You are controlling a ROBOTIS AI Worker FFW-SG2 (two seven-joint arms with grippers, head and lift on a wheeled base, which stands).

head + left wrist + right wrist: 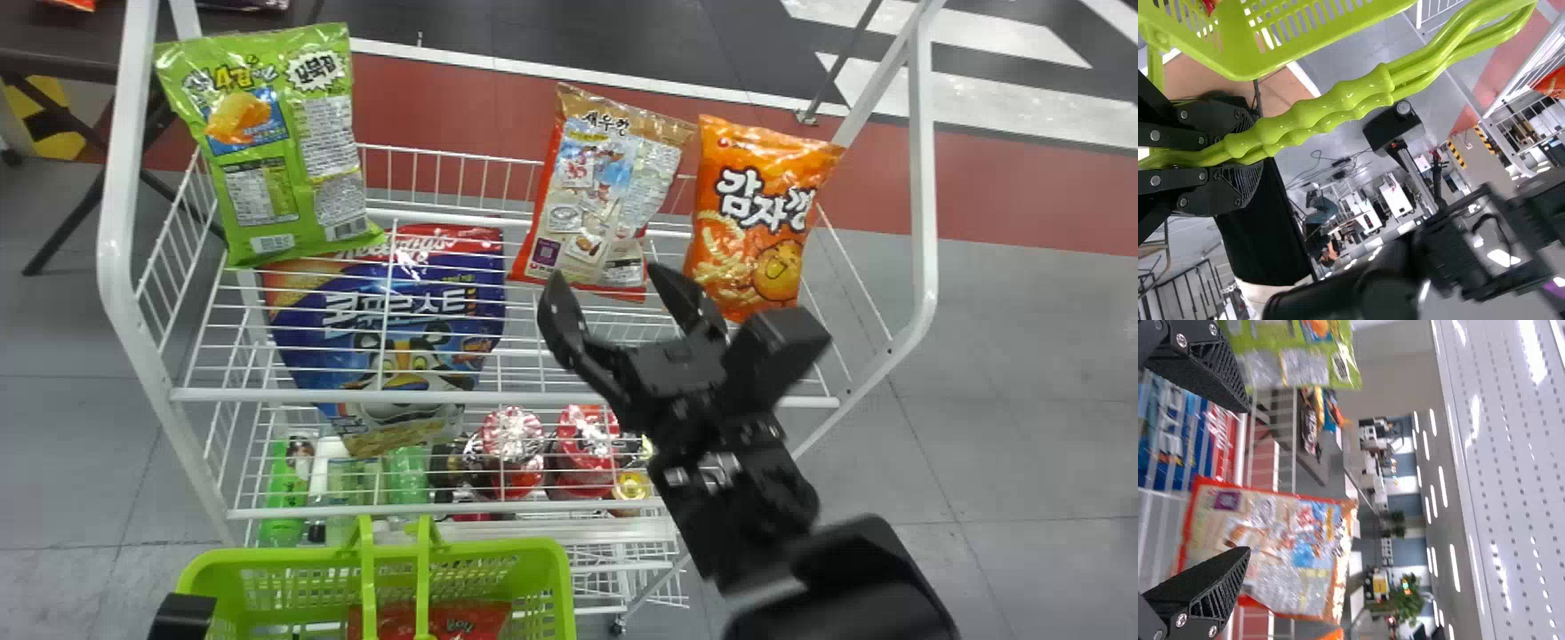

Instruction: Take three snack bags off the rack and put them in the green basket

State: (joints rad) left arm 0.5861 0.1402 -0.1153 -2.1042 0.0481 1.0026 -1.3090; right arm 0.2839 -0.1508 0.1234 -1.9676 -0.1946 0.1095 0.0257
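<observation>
The beige-and-red snack bag [591, 191] stands on the white wire rack [498, 397], between the green snack bag [276, 151] and the orange one [760, 209]. It should prove light, soft and slippery, its contents brittle: best a gentle pinch across the middle. The right claw [609, 283] is open before it; contact I can't tell. The left claw [1251, 152] grips the green basket [560, 578] by its handles [1345, 100]; the basket's near end is cut off, hiding part of the red packet [476, 620] inside.

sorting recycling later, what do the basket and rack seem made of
The green basket looks like glossy plastic, probably moulded, given its slotted form and shiny handles. The rack looks like smooth white-coated metal, given its slim, straight rails.
</observation>
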